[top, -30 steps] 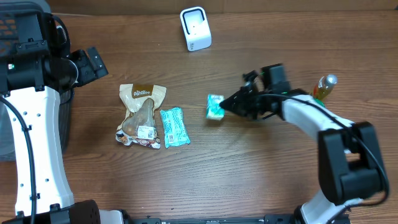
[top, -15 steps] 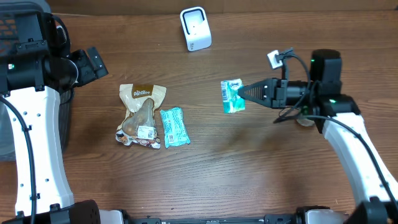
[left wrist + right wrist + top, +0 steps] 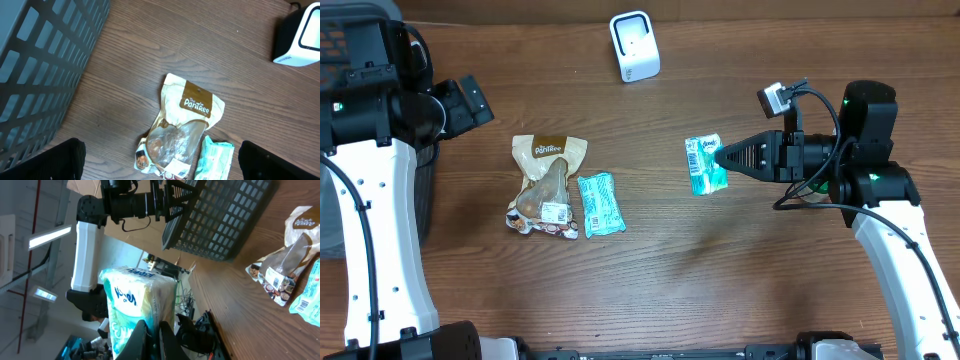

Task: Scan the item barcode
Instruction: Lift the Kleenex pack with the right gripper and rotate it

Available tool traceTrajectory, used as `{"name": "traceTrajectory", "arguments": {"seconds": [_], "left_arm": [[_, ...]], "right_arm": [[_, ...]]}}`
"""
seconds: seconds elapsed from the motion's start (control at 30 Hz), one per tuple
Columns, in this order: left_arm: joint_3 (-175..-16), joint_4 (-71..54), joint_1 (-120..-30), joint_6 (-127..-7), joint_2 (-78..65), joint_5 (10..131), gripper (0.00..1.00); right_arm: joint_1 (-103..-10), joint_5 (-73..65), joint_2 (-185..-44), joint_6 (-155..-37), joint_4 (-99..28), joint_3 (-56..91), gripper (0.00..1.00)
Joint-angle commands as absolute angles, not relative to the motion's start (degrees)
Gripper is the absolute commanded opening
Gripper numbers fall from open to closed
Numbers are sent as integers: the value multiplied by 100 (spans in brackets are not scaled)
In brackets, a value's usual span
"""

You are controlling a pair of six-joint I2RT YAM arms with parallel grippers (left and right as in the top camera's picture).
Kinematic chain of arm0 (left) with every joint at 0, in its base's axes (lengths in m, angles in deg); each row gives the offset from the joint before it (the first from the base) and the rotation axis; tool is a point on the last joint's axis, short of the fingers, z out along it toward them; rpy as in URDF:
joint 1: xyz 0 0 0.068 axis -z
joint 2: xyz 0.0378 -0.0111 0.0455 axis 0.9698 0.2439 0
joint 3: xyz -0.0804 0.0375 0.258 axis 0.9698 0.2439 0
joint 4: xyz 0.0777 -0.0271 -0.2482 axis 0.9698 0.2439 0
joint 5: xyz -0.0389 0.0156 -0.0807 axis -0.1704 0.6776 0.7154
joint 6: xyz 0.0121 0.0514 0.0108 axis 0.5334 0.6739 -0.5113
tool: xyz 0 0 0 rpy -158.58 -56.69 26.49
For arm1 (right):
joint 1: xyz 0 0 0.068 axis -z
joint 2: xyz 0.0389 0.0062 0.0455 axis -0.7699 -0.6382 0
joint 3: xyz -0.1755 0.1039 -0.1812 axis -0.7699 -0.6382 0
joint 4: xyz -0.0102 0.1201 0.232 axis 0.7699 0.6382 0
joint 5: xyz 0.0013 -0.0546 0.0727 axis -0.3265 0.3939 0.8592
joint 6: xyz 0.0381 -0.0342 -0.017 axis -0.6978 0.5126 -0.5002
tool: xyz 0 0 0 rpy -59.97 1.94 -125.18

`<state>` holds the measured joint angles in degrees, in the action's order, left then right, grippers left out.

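The item is a green and white tissue pack, held in the air over the table's right half. My right gripper is shut on the pack's right edge. In the right wrist view the pack fills the space above the pinched fingertips of that gripper. The white barcode scanner stands at the back centre, well apart from the pack. My left gripper hovers at the far left and is open, its dark fingers spread wide over a snack pouch, with nothing between them.
A tan snack pouch and a teal packet lie side by side left of centre. A black mesh basket stands at the left edge. The scanner shows at the left wrist view's top right.
My right gripper has lifted the tissue pack off the table and carried it to the right. The right arm has swung out to the right. The left arm has not moved.
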<state>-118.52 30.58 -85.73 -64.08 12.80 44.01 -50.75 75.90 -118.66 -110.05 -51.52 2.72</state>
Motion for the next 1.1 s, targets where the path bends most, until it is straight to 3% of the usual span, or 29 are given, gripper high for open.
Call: {"name": "traceTrajectory", "arguments": {"seconds": [0.0,1.07], "left_arm": [[-11891,3058,-8560,-6342,1289,4403,100],[-11891,3058,-8560,-6342,1289,4403,100]], "right_arm": [[-5060,7780,-11794,-11086,-5182,268,4],[-5060,7494,-11794,-11084,-5182,268,4]]}}
